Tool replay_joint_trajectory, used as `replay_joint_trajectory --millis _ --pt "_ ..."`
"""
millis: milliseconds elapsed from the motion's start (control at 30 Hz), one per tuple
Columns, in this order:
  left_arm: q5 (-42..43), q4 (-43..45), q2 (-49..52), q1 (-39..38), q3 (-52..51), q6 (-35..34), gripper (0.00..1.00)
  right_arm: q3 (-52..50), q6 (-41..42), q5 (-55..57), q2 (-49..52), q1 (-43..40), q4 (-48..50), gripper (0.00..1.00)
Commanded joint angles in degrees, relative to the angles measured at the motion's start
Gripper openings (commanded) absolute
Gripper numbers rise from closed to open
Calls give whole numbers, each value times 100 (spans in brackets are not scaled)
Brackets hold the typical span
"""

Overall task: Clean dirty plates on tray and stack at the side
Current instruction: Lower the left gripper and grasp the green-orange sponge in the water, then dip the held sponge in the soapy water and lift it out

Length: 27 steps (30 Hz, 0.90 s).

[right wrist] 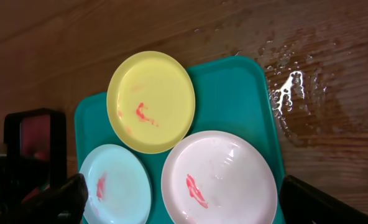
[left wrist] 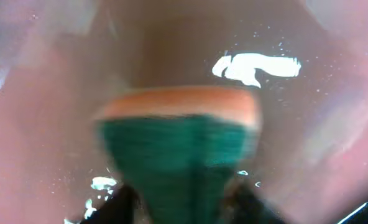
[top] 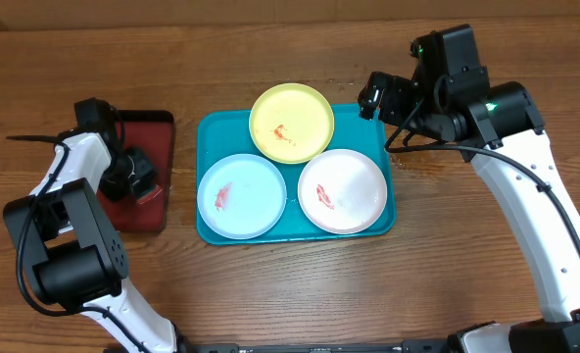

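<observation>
The turquoise tray point(top: 378, 221) lies mid-table with three plates on it, each with a red smear. The yellow-green plate point(top: 291, 122) is at the back, the light blue plate point(top: 241, 196) front left, the white plate point(top: 342, 190) front right. My right gripper point(top: 376, 96) hovers open above the tray's back right corner. In the right wrist view its fingers point(right wrist: 59, 199) spread wide over the white plate point(right wrist: 227, 174) and light blue plate point(right wrist: 115, 183). My left gripper point(top: 138, 178) is down over the dark red tray, its fingers point(left wrist: 125, 202) pressed on either side of a green and orange sponge point(left wrist: 178, 143).
A dark red tray point(top: 158, 127) with a black rim sits left of the turquoise tray. Its wet floor point(left wrist: 47, 124) fills the left wrist view. Water drops point(right wrist: 289, 87) glisten on the wooden table beside the turquoise tray's far corner.
</observation>
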Motion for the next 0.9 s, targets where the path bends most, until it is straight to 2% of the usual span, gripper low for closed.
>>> replay_joint_trajectory --millis 0,67,133,167,233,267,533,567,600,633,767,833,867 --pt "120 9 273 -7 -37 -39 12 20 42 59 2 35 83 100" --pt "118 7 269 -4 -28 -37 4 20 42 59 2 35 103 100" --pt "116 7 267 -4 -15 -37 4 20 42 59 2 35 107 100" --pt "118 9 267 -4 -13 -37 28 22 42 59 2 35 107 100" --pt "151 -24 267 -7 -13 -42 88 20 42 59 2 35 107 100" --pt "254 -101 267 -7 -13 -39 100 20 42 59 2 35 107 100" --pt "678 -769 267 -7 -13 -26 100 20 42 59 2 35 197 100" --pt "678 -780 267 -7 -13 13 94 20 42 59 2 33 214 100" --pt "671 -774 267 -7 -13 59 75 20 42 61 2 33 223 100" --pt "669 -767 267 -7 -13 72 68 20 39 61 2 33 221 100" --pt "658 -763 267 0 -13 70 18 22 39 61 2 33 216 100" --pt "619 -721 267 -2 -13 70 10 22 39 61 2 33 216 100" --pt "566 -688 267 -2 -13 68 13 22 39 61 2 33 216 100"
